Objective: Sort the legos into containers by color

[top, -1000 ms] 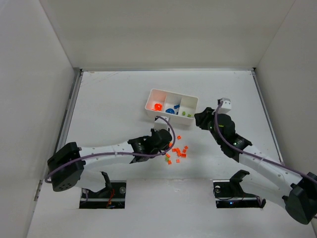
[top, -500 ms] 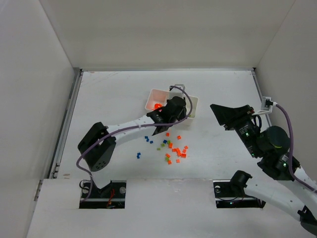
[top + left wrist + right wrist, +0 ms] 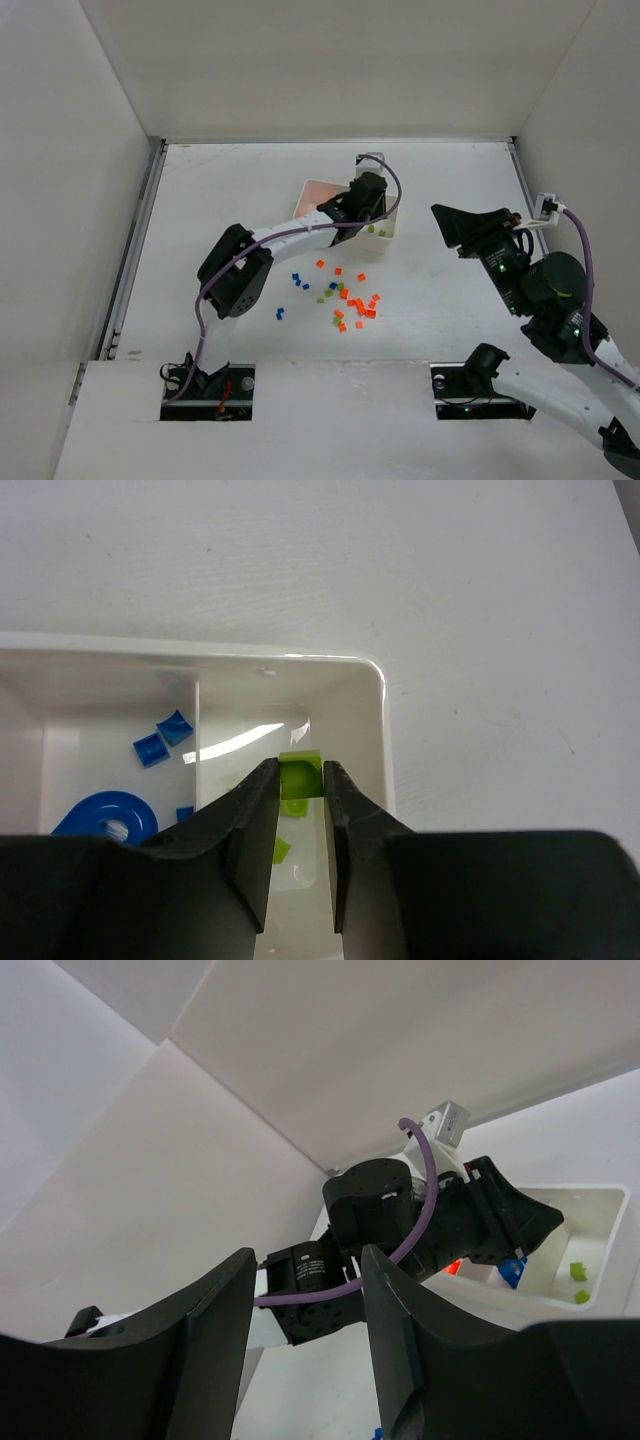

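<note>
Surface, top view: white table (image 3: 220, 200) closed in by plain white walls (image 3: 330, 70); both my arms come up from the bottom edge.
Tray, top view: white tray (image 3: 302, 203) sits just above frame centre. Its left compartment shows orange-red and its right end holds a few green bits. My left gripper (image 3: 368, 200) hangs over the middle and hides the rest.
Loose legos, top view: loose legos (image 3: 350, 298) lie scattered on the table below the tray. Most are orange-red, some are green, and a few blue ones lie toward the left.
Right gripper, top view: my right gripper (image 3: 462, 228) is to the right of the tray, well apart from it.
Background, left wrist view: bare table beyond the tray's far rim.
Left jaws: narrow, pinching a green lego (image 3: 300, 772) between my fingertips, over the right-hand compartment.
Right-hand compartment: another green scrap (image 3: 282, 852) lies lower down.
Middle compartment: small blue pieces (image 3: 150, 749) and a rounded blue piece (image 3: 105, 815).
Background, right wrist view: white walls meeting in a corner.
Right jaws: partly open, with nothing between my fingers (image 3: 200, 1340).
Beyond them: my left arm (image 3: 400, 1210) reaches over the tray at the right edge of the frame. Green bits (image 3: 578, 1270) lie in the end compartment.
</note>
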Tool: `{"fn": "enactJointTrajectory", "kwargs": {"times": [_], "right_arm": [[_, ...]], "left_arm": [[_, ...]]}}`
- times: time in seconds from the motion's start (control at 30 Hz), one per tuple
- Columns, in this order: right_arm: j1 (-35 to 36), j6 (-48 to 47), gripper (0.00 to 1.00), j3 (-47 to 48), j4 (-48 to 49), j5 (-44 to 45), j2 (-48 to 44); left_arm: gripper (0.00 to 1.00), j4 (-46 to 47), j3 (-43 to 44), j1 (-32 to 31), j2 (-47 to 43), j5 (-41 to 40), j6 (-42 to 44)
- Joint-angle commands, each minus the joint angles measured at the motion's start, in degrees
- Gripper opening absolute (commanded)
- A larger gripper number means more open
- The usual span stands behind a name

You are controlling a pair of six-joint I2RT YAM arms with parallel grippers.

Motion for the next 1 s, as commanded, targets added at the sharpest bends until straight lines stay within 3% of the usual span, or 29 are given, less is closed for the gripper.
{"fn": "enactJointTrajectory", "kwargs": {"times": [0.0, 0.1, 0.4, 0.67, 0.7, 0.8, 0.97], "right_arm": [[-0.93, 0.51, 0.52, 3.02, 1.49, -2.05, 0.68], [-0.15, 0.6, 0.52, 2.93, 2.01, -1.18, 0.25], [0.83, -0.9, 0.52, -0.57, 2.54, -1.43, 4.01], [1.78, -2.57, 0.3, -13.93, 6.22, -7.58, 10.7], [4.32, -2.31, 0.27, -16.9, 9.54, -10.64, 12.7], [10.82, -2.83, 0.23, -19.83, 16.23, -13.56, 18.5], [20.24, -4.67, 0.25, -17.73, 23.36, -12.95, 32.2]], "left_arm": [[0.25, -0.07, 2.26, 0.28, 0.03, 0.48, 1.72], [0.32, 0.02, 1.99, 0.46, 0.2, 0.48, 2.24], [0.36, 0.28, -0.71, 0.54, -3.38, -0.05, 3.12], [0.33, -1.03, -28.91, 0.98, -26.57, -9.18, -1.71], [0.33, -3.9, -34.95, 2.11, -32.87, -11.54, -3.71], [0.34, -6.39, -42.45, 5.01, -41.5, -12.62, -7.23], [0.35, -7.36, -51.25, 11.35, -53.21, -10.95, -13.04]]}}
